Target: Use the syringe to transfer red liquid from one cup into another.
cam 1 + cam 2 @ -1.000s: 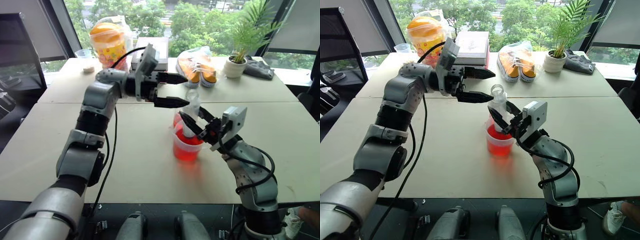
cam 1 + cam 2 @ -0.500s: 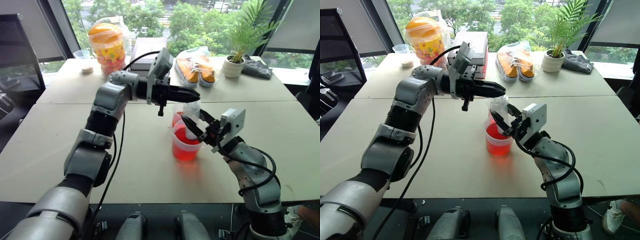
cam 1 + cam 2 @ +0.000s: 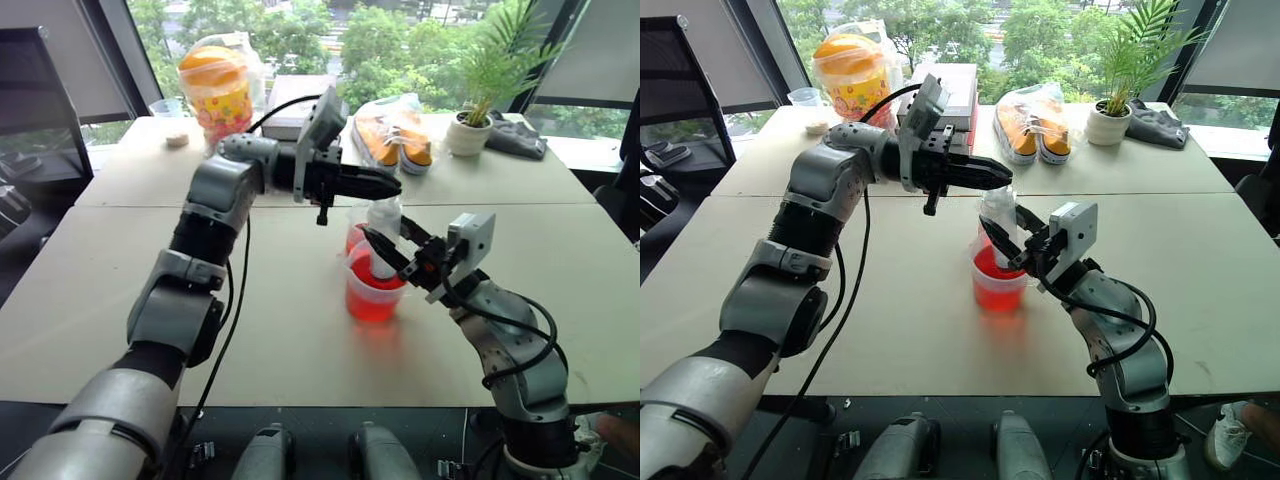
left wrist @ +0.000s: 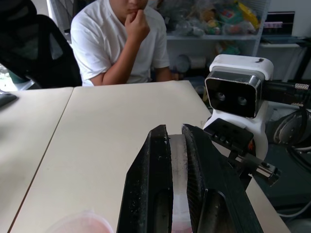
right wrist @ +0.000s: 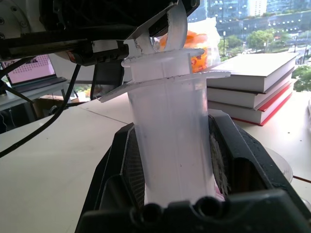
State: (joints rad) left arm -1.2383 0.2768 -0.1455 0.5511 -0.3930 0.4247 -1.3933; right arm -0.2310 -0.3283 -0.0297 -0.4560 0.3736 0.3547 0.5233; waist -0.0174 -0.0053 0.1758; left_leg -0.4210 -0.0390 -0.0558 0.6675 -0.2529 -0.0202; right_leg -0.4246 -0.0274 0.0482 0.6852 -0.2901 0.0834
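Note:
The syringe [image 3: 382, 222] stands upright with its tip down in the handled beaker, the one cup [image 3: 372, 298], which holds red liquid [image 3: 370, 306]. My right gripper [image 3: 386, 240] is shut on the clear barrel from the right side; in the right wrist view its fingers [image 5: 127, 160] flank the barrel [image 5: 170, 131]. My left gripper [image 3: 392, 186] reaches in level from the left and is shut on the plunger's white top. A thin white piece shows between its fingers [image 4: 156, 174]. Another cup [image 3: 353, 237] with red in it peeks out behind the beaker, mostly hidden.
At the table's far side stand an orange snack jar [image 3: 215, 85], stacked books [image 3: 298, 98], a bag of orange items [image 3: 400, 130], a potted plant [image 3: 472, 125] and a grey cloth [image 3: 520, 135]. A seated person [image 4: 119, 43] shows in the left wrist view.
My left gripper went from open to shut and moved right onto the plunger's top. The right gripper has kept its hold on the barrel in the same place.

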